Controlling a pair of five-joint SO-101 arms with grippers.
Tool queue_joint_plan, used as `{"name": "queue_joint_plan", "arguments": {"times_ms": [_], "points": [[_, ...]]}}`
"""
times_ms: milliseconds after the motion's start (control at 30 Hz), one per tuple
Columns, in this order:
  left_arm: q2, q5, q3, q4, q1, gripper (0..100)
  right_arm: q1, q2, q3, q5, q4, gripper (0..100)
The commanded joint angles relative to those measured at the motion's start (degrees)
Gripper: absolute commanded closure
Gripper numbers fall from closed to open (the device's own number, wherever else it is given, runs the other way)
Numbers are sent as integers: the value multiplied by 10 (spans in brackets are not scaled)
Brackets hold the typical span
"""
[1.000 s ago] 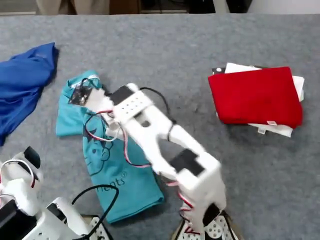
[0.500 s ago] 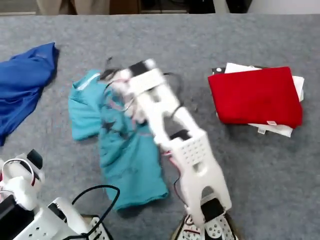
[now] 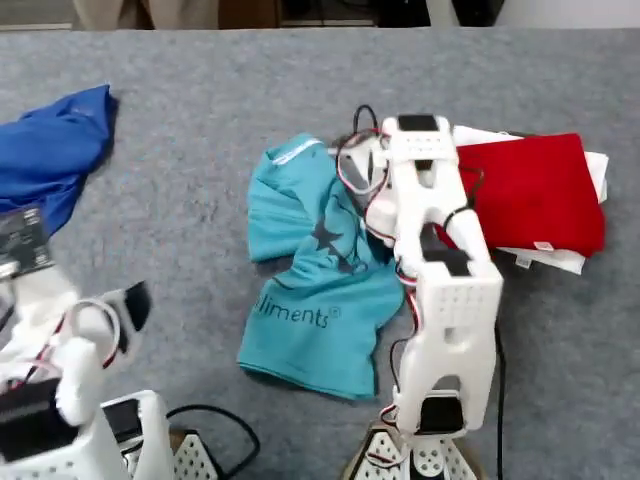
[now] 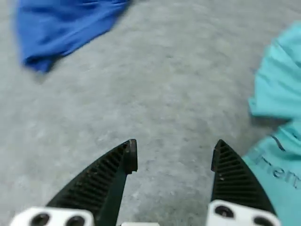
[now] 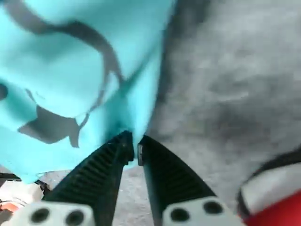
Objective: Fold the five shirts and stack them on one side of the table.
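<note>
A teal shirt (image 3: 320,280) lies crumpled at the table's centre, print side up. My right gripper (image 5: 135,141) is shut on a fold of the teal shirt (image 5: 84,61) at its edge nearest the red stack; from above, that arm (image 3: 435,250) stretches along the shirt's right side. A folded red shirt (image 3: 515,190) lies on a folded white shirt (image 3: 560,258) at the right. A blue shirt (image 3: 50,150) lies unfolded at the far left. My left gripper (image 4: 175,153) hangs open over bare grey cloth, between the blue shirt (image 4: 66,23) and the teal shirt (image 4: 282,84).
The grey table cover (image 3: 200,90) is bare along the back and between the blue and teal shirts. Both arm bases stand at the front edge, with the left arm (image 3: 60,360) raised at the front left. Loose cables trail by the right gripper.
The right arm has dragged the teal shirt from the left-centre rightward, close to the red stack. The left arm has dipped slightly and moved out from the front-left corner.
</note>
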State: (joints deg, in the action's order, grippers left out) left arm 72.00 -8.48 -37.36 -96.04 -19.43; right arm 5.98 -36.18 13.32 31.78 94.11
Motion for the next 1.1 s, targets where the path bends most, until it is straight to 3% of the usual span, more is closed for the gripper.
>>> {"name": "queue_joint_plan", "arguments": {"times_ms": [0,167,433,533,633,867,1067], "points": [[-39,0,-76,75,44,736,-11,112,-144,10,-58,997],[-150,-3,-122,115,104,736,-15,260,-297,35,-152,997],[-233,1,-149,129,402,736,8,379,-418,-47,-348,996],[-255,2,-198,168,471,736,21,379,-466,-81,-417,996],[-274,2,-223,202,503,757,21,384,-523,-85,-476,996],[-326,2,-228,287,510,783,21,385,-523,-84,-478,996],[-415,100,-226,396,479,783,21,385,-524,-84,-478,996]]}}
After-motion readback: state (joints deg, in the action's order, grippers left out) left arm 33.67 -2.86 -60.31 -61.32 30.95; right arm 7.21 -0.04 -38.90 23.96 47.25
